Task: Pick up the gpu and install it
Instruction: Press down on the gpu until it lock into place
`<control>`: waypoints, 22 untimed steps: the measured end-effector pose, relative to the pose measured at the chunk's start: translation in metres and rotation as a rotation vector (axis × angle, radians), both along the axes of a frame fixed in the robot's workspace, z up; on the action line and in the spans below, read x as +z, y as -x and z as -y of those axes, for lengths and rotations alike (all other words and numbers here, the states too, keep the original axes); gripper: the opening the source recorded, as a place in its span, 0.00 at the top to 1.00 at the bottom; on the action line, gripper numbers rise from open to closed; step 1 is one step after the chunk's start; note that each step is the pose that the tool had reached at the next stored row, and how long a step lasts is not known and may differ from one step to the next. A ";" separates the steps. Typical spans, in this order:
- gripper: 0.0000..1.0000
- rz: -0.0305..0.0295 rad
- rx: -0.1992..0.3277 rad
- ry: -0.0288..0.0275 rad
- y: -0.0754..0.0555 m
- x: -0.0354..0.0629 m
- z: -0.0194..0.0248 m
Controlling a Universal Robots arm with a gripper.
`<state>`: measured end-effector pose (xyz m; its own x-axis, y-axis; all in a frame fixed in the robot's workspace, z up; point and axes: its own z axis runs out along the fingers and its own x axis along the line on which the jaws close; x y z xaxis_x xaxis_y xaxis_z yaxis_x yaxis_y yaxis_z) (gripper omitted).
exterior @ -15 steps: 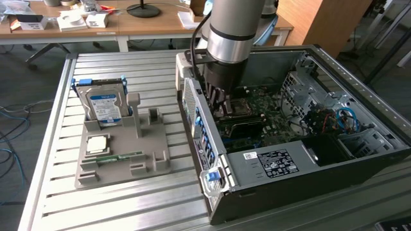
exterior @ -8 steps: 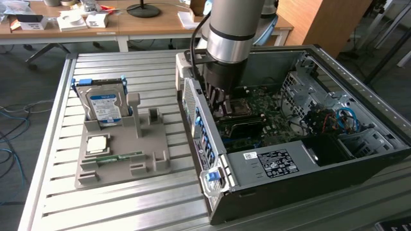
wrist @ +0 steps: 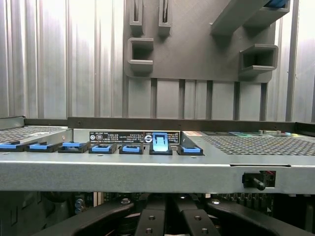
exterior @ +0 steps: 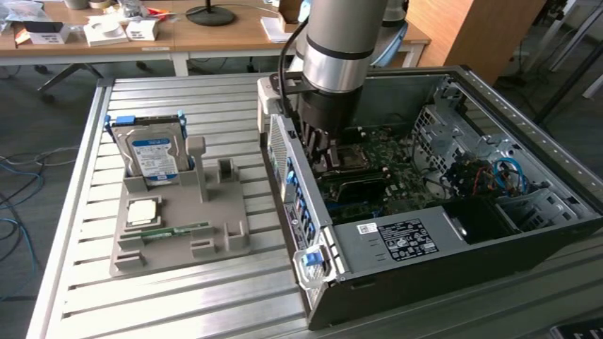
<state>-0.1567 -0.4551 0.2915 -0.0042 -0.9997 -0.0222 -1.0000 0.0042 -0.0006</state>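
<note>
The silver and black robot arm (exterior: 339, 42) reaches down into the open black and grey metal computer case (exterior: 509, 106), close to the case's perforated rear panel (exterior: 279, 159). In the wrist view the black claw (wrist: 171, 212) sits just inside the case's rear edge. Its fingers (wrist: 147, 221) are drawn fully together, above the green motherboard (exterior: 396, 152). The gpu (exterior: 354, 186), a thin dark rectangular card, appears low inside the case, directly under the arm and across the motherboard. Whether the claw has hold of it I cannot tell.

A row of blue plastic clips (wrist: 160, 142) runs along the case's rear panel. Outside the case, on the exterior view's left, a grey moulded parts holder (exterior: 222, 236) rests on the ribbed aluminium table (exterior: 188, 296). In the holder's end farthest from the camera stands a silver hard drive with a blue-white label (exterior: 155, 157), upright. A square silver processor chip (exterior: 143, 210) and a slim green memory stick (exterior: 181, 229) lie flat in the holder, nearer the camera.
</note>
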 end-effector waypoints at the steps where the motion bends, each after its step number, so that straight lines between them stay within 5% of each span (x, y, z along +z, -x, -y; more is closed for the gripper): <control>1: 0.89 0.0000 0.000 0.0000 0.000 0.0000 0.0000; 22: 0.89 0.0000 0.000 -0.0050 -0.025 0.0000 0.0000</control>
<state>-0.1314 -0.4551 0.2915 -0.0043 -0.9996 -0.0272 -1.0000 0.0043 -0.0006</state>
